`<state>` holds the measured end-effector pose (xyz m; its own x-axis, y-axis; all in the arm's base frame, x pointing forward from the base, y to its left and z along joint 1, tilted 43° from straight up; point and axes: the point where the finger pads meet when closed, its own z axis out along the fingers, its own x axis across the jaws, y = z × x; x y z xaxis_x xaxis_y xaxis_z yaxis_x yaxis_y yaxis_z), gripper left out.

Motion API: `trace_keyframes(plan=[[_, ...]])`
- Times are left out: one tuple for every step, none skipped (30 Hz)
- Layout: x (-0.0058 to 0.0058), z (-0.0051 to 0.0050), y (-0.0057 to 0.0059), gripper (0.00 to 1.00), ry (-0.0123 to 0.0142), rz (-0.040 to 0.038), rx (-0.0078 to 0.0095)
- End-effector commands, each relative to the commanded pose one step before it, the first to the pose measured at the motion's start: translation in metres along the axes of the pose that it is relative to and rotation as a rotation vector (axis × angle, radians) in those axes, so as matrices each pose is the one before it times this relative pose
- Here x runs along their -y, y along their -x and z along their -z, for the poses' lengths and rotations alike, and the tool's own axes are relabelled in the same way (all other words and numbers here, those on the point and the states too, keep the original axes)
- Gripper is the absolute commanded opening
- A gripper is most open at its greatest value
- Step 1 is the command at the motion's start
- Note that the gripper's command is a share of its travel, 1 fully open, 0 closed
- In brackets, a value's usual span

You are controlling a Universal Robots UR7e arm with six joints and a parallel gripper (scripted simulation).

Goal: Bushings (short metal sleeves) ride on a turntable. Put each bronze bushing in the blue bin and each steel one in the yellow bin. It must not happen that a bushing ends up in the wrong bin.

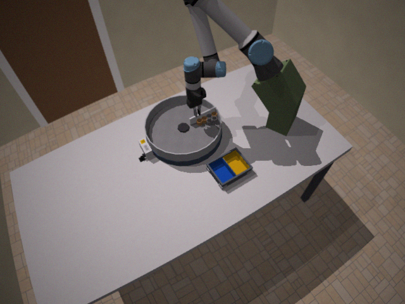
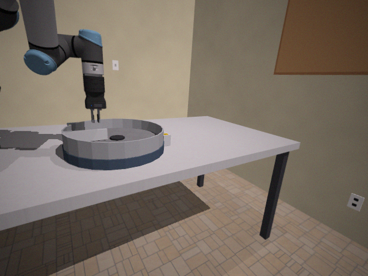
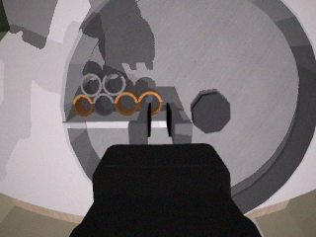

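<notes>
My gripper (image 1: 197, 114) (image 2: 95, 121) (image 3: 158, 113) points down, partly open and empty, above the turntable (image 1: 193, 144) (image 2: 112, 149) (image 3: 237, 44). Three bronze bushings stand by the white fence: one (image 1: 199, 121) (image 3: 149, 93) nearest the fingers, one (image 1: 204, 118) (image 3: 126, 93) beside it, and one (image 1: 214, 113) (image 3: 83, 106) at the outer end. Three steel bushings are grouped with them; one (image 3: 104, 105) is between bronze ones, and two (image 3: 83, 85) (image 3: 122, 85) form a second row. The blue bin (image 1: 223, 171) and yellow bin (image 1: 238, 163) show no bushings inside.
The white fence (image 1: 193, 120) (image 2: 85, 134) (image 3: 104, 124) runs inward from the turntable's raised wall. A dark hub (image 1: 183, 127) (image 2: 117, 137) (image 3: 210, 111) is at its centre. A small white box (image 1: 145, 147) adjoins the wall. A green slanted block (image 1: 281, 107) stands at the right.
</notes>
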<state>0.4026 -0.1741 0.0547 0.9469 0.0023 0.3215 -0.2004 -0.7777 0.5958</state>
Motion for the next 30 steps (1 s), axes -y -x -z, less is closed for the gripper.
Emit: trace_keyframes(plan=[[-0.00008, 0.0003, -0.00028, 0.42, 0.00029, -0.00016, -0.00105], [0.0, 0.0, 0.0, 0.42, 0.0, 0.0, 0.0], [0.0, 0.0, 0.0, 0.42, 0.0, 0.0, 0.0], [0.0, 0.0, 0.0, 0.42, 0.0, 0.0, 0.0], [0.0, 0.0, 0.0, 0.42, 0.0, 0.0, 0.0], [0.0, 0.0, 0.0, 0.42, 0.0, 0.0, 0.0], [0.0, 0.0, 0.0, 0.42, 0.0, 0.0, 0.0], [0.0, 0.0, 0.0, 0.42, 0.0, 0.0, 0.0], [0.0, 0.0, 0.0, 0.42, 0.0, 0.0, 0.0], [0.0, 0.0, 0.0, 0.42, 0.0, 0.0, 0.0], [0.0, 0.0, 0.0, 0.42, 0.0, 0.0, 0.0], [0.0, 0.0, 0.0, 0.42, 0.0, 0.0, 0.0], [0.0, 0.0, 0.0, 0.42, 0.0, 0.0, 0.0], [0.0, 0.0, 0.0, 0.42, 0.0, 0.0, 0.0], [0.0, 0.0, 0.0, 0.42, 0.0, 0.0, 0.0], [0.0, 0.0, 0.0, 0.42, 0.0, 0.0, 0.0], [0.0, 0.0, 0.0, 0.4, 0.0, 0.0, 0.0], [0.0, 0.0, 0.0, 0.4, 0.0, 0.0, 0.0], [0.0, 0.0, 0.0, 0.4, 0.0, 0.0, 0.0], [0.0, 0.0, 0.0, 0.4, 0.0, 0.0, 0.0], [0.0, 0.0, 0.0, 0.4, 0.0, 0.0, 0.0], [0.0, 0.0, 0.0, 0.4, 0.0, 0.0, 0.0], [0.0, 0.0, 0.0, 0.4, 0.0, 0.0, 0.0], [0.0, 0.0, 0.0, 0.4, 0.0, 0.0, 0.0], [0.0, 0.0, 0.0, 0.4, 0.0, 0.0, 0.0], [0.0, 0.0, 0.0, 0.4, 0.0, 0.0, 0.0], [0.0, 0.0, 0.0, 0.4, 0.0, 0.0, 0.0], [0.0, 0.0, 0.0, 0.4, 0.0, 0.0, 0.0], [0.0, 0.0, 0.0, 0.4, 0.0, 0.0, 0.0], [0.0, 0.0, 0.0, 0.4, 0.0, 0.0, 0.0]])
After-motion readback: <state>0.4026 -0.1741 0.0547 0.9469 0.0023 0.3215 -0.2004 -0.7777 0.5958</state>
